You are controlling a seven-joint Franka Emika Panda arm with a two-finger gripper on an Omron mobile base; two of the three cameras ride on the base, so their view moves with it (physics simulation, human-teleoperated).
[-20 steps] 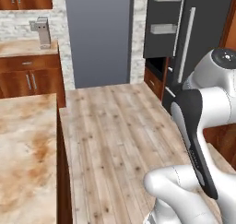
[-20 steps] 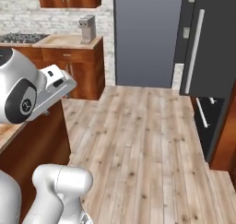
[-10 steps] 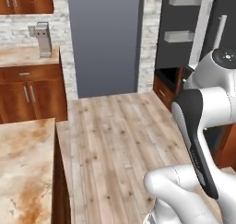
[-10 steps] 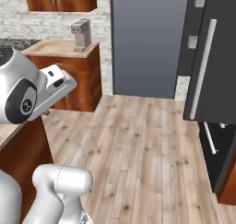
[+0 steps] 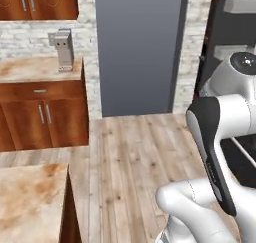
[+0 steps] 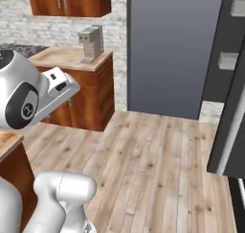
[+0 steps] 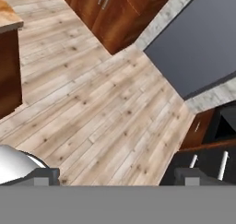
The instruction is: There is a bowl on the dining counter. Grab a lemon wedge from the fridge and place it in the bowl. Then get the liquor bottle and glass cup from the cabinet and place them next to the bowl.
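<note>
tool [image 7: 113, 177]: jaws wide apart, holding nothing | below: wood floor [image 7: 106, 103] | dining counter [image 5: 30, 202]: corner bare

fridge [image 6: 229, 98] cropped at right edge, dining counter [image 5: 30, 202] corner cut off

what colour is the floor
Pale, light brown wood planks, showing best in the right base view.

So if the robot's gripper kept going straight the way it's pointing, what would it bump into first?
Probably the wooden floor. The open gripper points down at bare planks, with nothing seen in between. How far down is hard to judge.
</note>
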